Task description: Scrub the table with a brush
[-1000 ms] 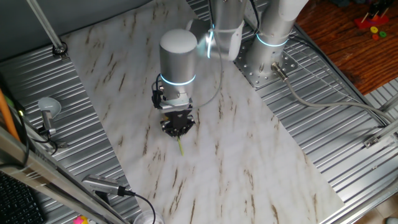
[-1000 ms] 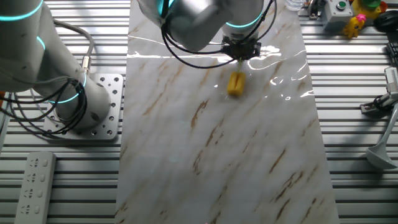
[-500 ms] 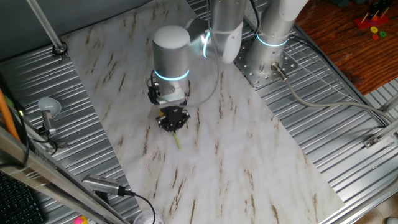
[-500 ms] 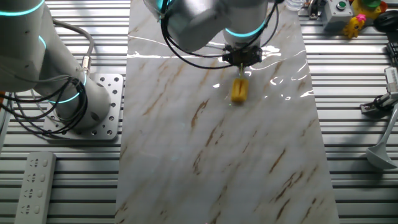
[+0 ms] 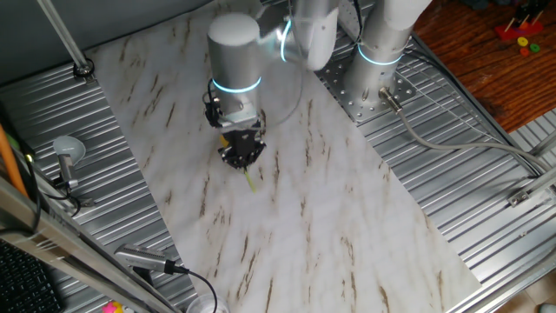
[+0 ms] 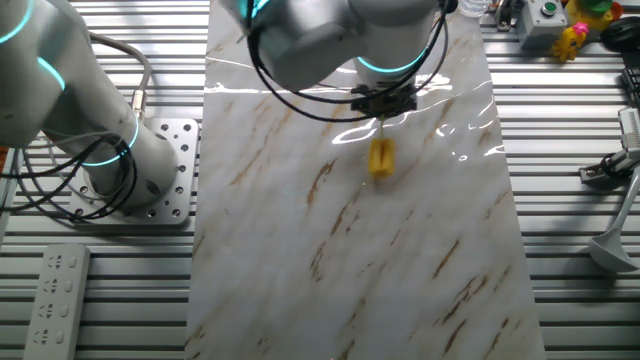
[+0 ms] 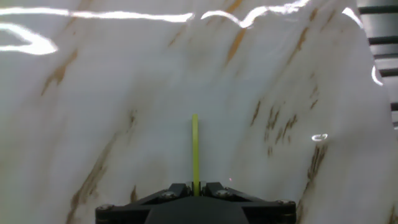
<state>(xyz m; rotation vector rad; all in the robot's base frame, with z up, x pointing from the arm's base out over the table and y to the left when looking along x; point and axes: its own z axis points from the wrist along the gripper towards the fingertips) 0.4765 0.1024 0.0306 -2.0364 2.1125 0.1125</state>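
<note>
In one fixed view the gripper point(image 5: 242, 157) is seen low over the marble-patterned table point(image 5: 347, 226), and a thin yellow-green sliver of the brush point(image 5: 251, 180) is seen projecting from beneath it onto the surface. The scrubbing stroke itself is judged to be in hand. Compared with a second ago, the hand is placed further up and to the left on the slab, and the brush with it.

In the other fixed view the gripper point(image 6: 380, 102) is clenched on the stick handle — the yellow bristle head of the brush point(image 6: 380, 158) hangs below it, at or just on the table point(image 6: 330, 290), though contact cannot be confirmed. The head is found lower in the view, almost straight below where it stood a second ago, and the arm above is swung across.

In the hand view the handle of the brush point(image 7: 195, 149) is pinched between the dark fingertips point(image 7: 179, 189), running straight away over the table point(image 7: 93, 93); the bristles are not shown. For the next move — a return stroke — downward pressure and an unbroken grip are judged to be required.
</note>
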